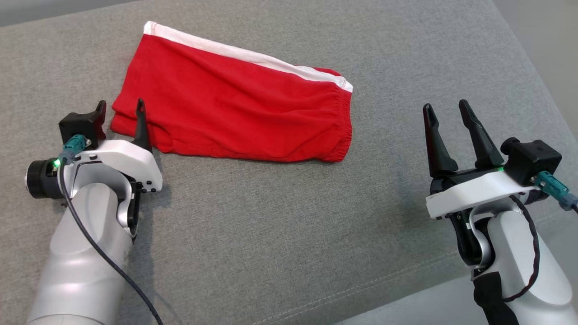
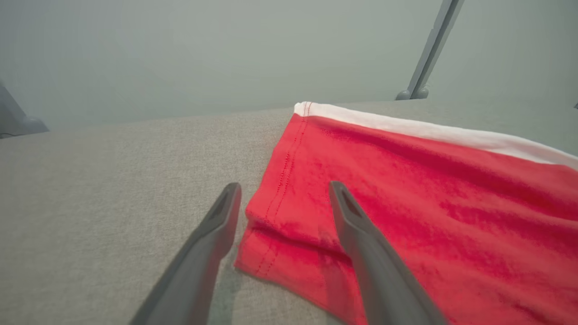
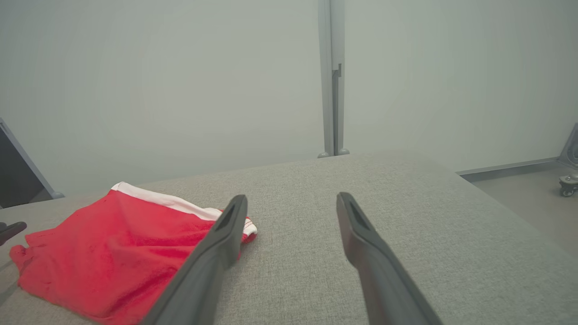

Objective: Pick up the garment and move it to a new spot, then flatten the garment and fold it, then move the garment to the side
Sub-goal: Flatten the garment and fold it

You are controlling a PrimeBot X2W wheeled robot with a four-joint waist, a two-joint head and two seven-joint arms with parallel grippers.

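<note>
Garment: red shorts [image 1: 235,104] with a white stripe [image 1: 226,49] along the far edge, lying flat toward the far left of the cushion. They appeared doubled over, one leg on the other, so the fold seemed done.
Hems: two stacked leg edges [image 1: 131,124] pointed at the left arm, probably because that corner offered both layers to one pinch.
Waistband: the gathered elastic end [image 1: 345,122] faced the right arm.
Left gripper [image 1: 121,108]: released and holding nothing. Its fingers were spread wide across the hem corner, one above the red cloth and one above bare cushion just beside it, placed as if to close on that corner.
Right gripper [image 1: 447,110]: also released and empty. It hovered over bare cushion well apart from the waistband, likely kept clear of the cloth.
Cushion [image 1: 271,216]: grey woven fabric with a stitched seam near the front edge. Its bare stretch to the right left room for moving the shorts aside.
Beyond: a pale wall and an upright grey post [image 3: 332,76].
</note>
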